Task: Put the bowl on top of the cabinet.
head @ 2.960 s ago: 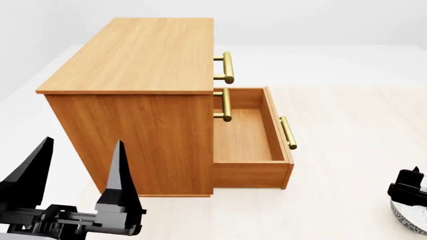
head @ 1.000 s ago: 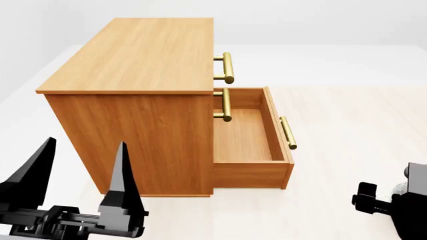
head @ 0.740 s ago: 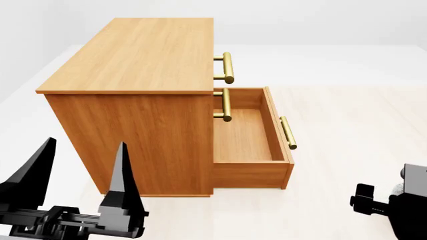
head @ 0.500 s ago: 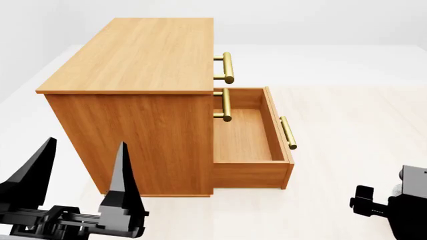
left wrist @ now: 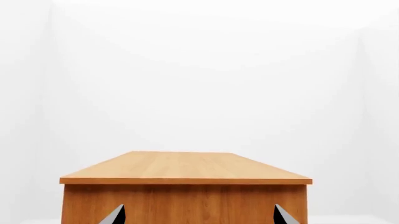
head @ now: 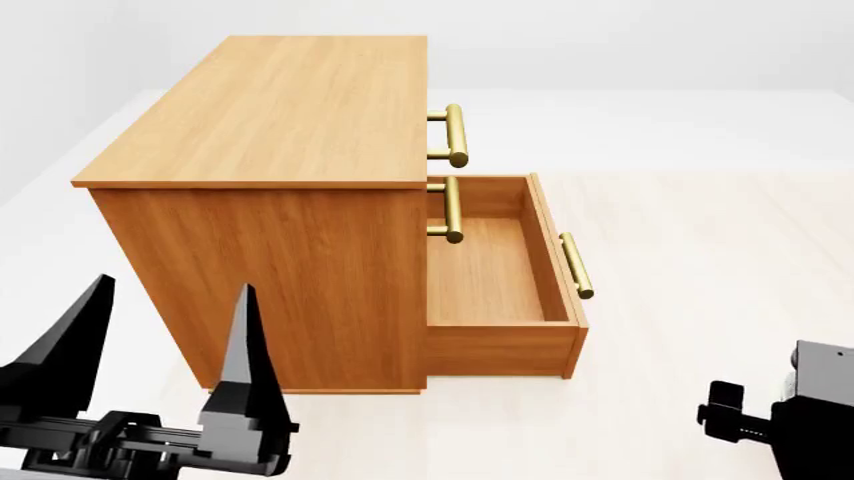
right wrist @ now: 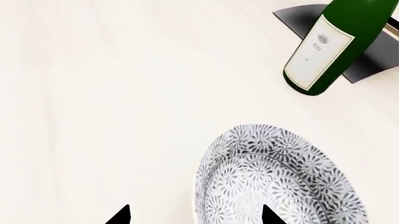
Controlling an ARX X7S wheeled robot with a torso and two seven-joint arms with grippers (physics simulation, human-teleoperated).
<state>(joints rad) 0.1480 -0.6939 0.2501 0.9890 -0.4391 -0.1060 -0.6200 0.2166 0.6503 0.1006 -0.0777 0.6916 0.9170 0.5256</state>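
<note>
Cabinet (head: 267, 130) was a boxy orange-brown wood-grain block with a flat plain top, nothing on it. Two brass bar handles (head: 455, 135) ran down its front; the lower drawer (head: 501, 270) stood pulled out, a shallow box of the same wood, with its own brass bar on the front panel. From the left wrist view the cabinet top (left wrist: 186, 167) showed as a smooth slab edge-on against white walls.

Left gripper (head: 167, 345) sat low in front of the cabinet side, two black tapered wedge fingers spread wide apart, nothing between them.

Bowl (right wrist: 277, 179) lay on the pale floor, round ceramic, white with a dense dark-blue leafy pattern, seen only in the right wrist view. Right gripper (right wrist: 194, 215) hung over it, two black pointed fingertips parted, one tip over the bowl's rim area, the other over bare floor; contact couldn't be told. In head view only the arm's black body showed at the lower right.

Near the bowl: a glossy green wine bottle (right wrist: 330, 46) with a cream label, standing upright on the floor in front of a black object (right wrist: 299, 18).
</note>
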